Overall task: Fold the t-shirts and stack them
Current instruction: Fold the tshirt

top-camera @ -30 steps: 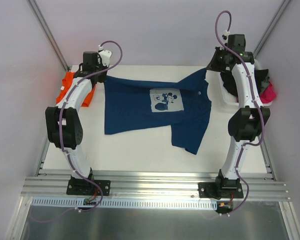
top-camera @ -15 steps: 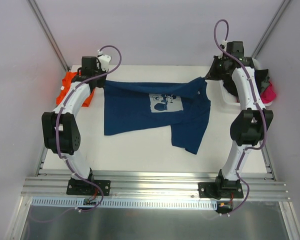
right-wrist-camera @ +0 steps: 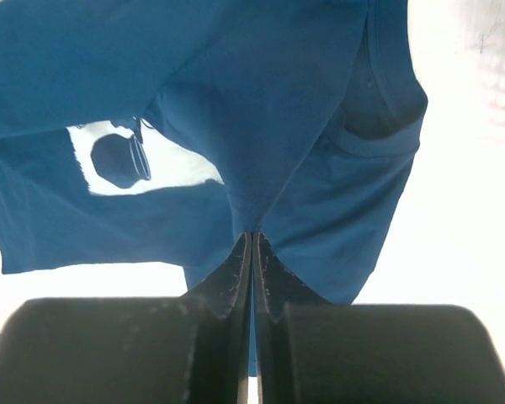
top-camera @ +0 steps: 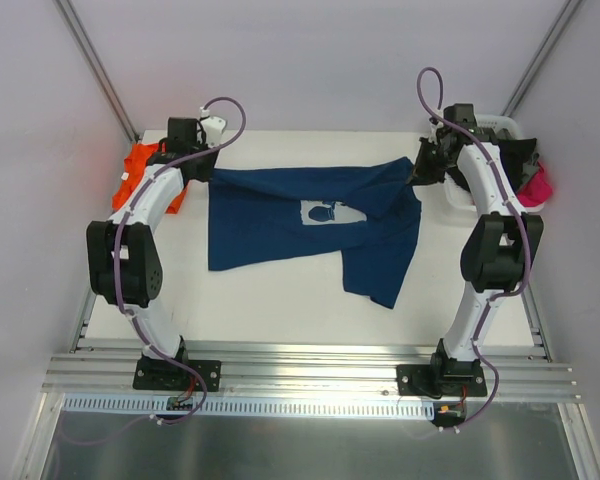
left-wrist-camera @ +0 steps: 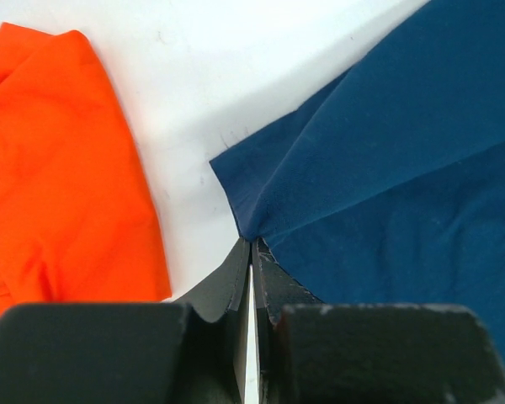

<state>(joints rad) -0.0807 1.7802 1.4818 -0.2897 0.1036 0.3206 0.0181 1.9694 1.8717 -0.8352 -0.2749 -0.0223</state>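
A fold of the navy shirt [top-camera: 280, 225] covers the top of its pale print [top-camera: 332, 212], so only a lower strip shows from above. The right wrist view catches a dark round shape on the print but not the whole design. The orange shirt [top-camera: 135, 172] lies at the far left corner of the table [top-camera: 280, 310], partly behind the left arm [top-camera: 150, 200], and the left wrist view cuts off its left edge. At far right a white basket [top-camera: 495, 122] holds dark and pink cloth [top-camera: 538, 186], mostly screened by the right arm [top-camera: 490, 200]; what those pieces are cannot be made out. In both wrist views the dark gripper body fills the bottom of the frame.

The left gripper [left-wrist-camera: 251, 246] is pinched tight on the navy shirt's far-left corner. Its 2 fingers meet with only a hairline between them, and the cloth fans out from the tips. The right gripper [right-wrist-camera: 252, 238] is clamped the same way on the shirt's far-right edge, near a curved hem [right-wrist-camera: 379, 145] that could be neckline or sleeve. Between the 2 grippers the far edge is raised off the table and stretched. The rest of the shirt lies at mid-table, 1 flap trailing toward the near right. The orange shirt sits just beside the left gripper, apart from the navy cloth, with white table showing between them.
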